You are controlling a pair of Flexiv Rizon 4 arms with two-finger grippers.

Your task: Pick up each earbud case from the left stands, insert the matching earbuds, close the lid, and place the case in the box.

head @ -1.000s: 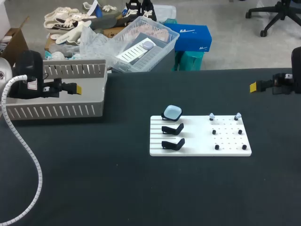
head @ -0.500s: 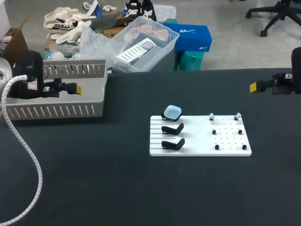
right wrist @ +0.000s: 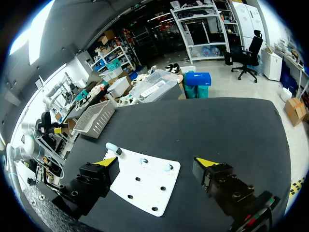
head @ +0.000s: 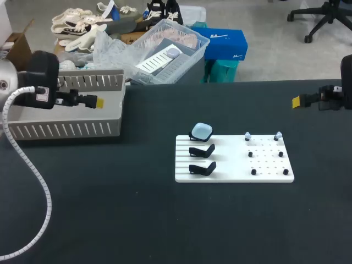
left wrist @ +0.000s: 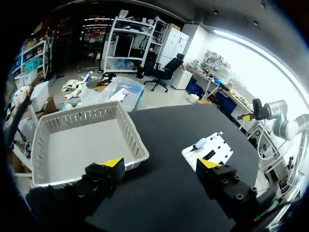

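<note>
L gripper (head: 98, 102) slid twd box (head: 66, 130) rt rim; case (head: 201, 131) well apart.

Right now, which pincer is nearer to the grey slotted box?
Left. The left pincer is right at the grey slotted box, overlapping it in the head view. The right pincer is far off on the other side, past the white board.

No legible text anywhere (small wrist label (head: 37, 99) unreadable).

black table (head: 110, 214), perhaps felted, white board (head: 231, 160), box (head: 66, 130)
</note>
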